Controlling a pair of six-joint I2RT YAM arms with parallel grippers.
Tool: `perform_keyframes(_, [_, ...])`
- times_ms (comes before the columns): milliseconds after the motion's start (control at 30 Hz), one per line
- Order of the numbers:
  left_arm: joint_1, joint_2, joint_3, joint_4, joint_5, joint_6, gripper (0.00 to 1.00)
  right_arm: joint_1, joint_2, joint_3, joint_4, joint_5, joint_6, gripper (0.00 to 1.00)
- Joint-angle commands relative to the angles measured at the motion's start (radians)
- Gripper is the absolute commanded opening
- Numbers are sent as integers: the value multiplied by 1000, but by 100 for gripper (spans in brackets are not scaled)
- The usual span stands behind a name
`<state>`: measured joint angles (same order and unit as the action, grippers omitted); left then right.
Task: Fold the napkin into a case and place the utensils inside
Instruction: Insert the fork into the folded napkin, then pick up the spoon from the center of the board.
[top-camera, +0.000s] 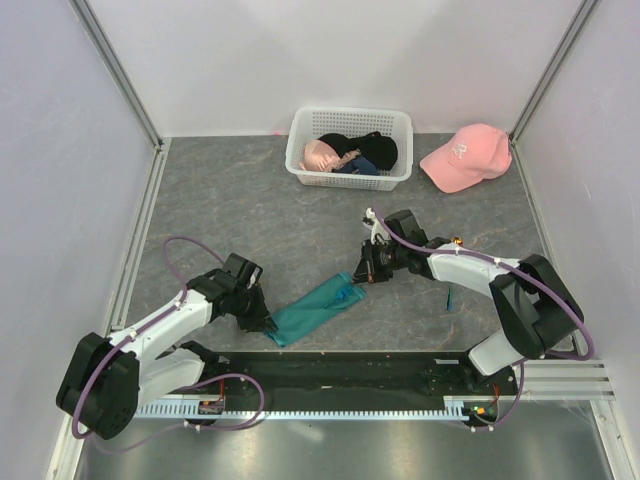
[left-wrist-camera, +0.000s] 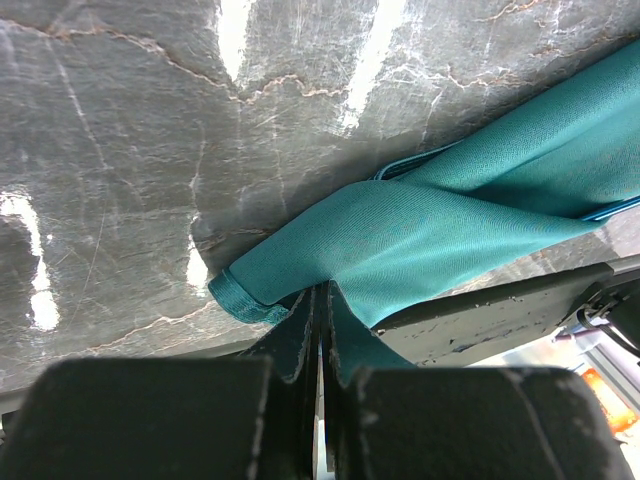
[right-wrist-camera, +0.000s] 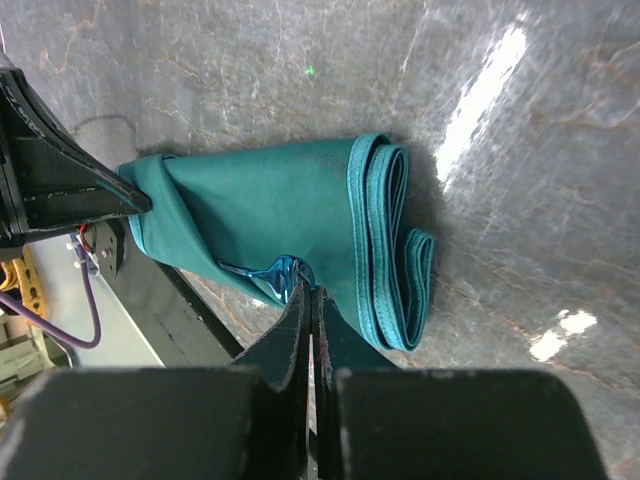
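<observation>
No text can be read anywhere. The pink baseball cap (top-camera: 465, 157) carries a small white emblem on its front, too small to make out.

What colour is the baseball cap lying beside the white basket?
The cap is pink; it shows best in the top external view.

napkin (right-wrist-camera: 270, 215): teal cloth, matt, fine weave, stitched hem | worktop (left-wrist-camera: 150, 150): grey marbled, glossy, smooth | basket (top-camera: 349, 112): white plastic lattice

White lattice basket (top-camera: 345, 180) of black and pink garments (top-camera: 366, 148) at the table's (top-camera: 230, 200) far edge, pink cap (top-camera: 465, 156) just beside
</observation>
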<state>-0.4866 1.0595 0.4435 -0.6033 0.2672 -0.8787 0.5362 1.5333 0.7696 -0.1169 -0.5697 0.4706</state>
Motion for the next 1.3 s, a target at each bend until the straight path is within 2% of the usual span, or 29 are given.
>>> perform_keyframes(0, [-4, -13, -5, 4, -14, -28, 2, 21, 2, -30, 75, -6, 62, 0])
perform_keyframes(200, [-4, -29, -6, 4, -13, -29, 2, 31, 2, -76, 109, -4, 106, 0])
perform_keyframes(400, [-4, -58, 1, 4, -10, -36, 2, 41, 1, -98, 109, -2, 125, 8])
perform_keyframes(500, [-6, -84, 27, 4, 15, -22, 2, 38, -31, -66, 30, 42, 86, 22])
perform_keyframes(533, [-4, -111, 47, 4, 29, -10, 6, 27, -45, -37, 1, 60, 77, 34])
perform_keyframes(600, [-6, -147, 66, 2, 41, -2, 16, 2, -90, -6, -88, 112, 50, 47])
perform_keyframes(633, [-4, -192, 89, 4, 52, 1, 28, -39, -105, 31, -127, 134, 39, 55])
perform_keyframes(667, [-4, -210, 99, 4, 61, 6, 33, -65, -117, 49, -201, 155, 28, 59])
perform_keyframes(700, [-4, -231, 113, 5, 66, 10, 37, -117, -142, 66, -239, 228, 5, 67])
perform_keyframes(767, [-6, -266, 153, 20, 98, 44, 47, -175, -159, 123, -352, 345, -10, 75])
perform_keyframes(800, [-4, -270, 165, 31, 119, 61, 49, -242, -154, 140, -383, 458, -10, 80])
perform_keyframes(833, [-4, -267, 190, 45, 176, 93, 53, -275, -145, 173, -414, 528, -10, 81])
perform_keyframes(867, [-4, -244, 202, 78, 211, 109, 54, -304, -113, 192, -464, 571, -13, 82])
perform_keyframes(900, [-4, -228, 225, 92, 280, 141, 55, -350, -93, 221, -477, 681, -24, 83])
perform_keyframes(933, [-4, -207, 234, 105, 305, 156, 55, -375, -69, 235, -489, 709, -32, 83])
perform_keyframes(1033, [-10, -147, 268, 131, 346, 196, 55, -452, 25, 272, -509, 740, -50, 83])
perform_keyframes(1133, [-30, -122, 285, 163, 368, 199, 55, -464, 62, 266, -512, 783, -52, 80])
perform_keyframes(1267, [-69, -92, 279, 220, 377, 185, 54, -484, 74, 211, -486, 788, -62, 70])
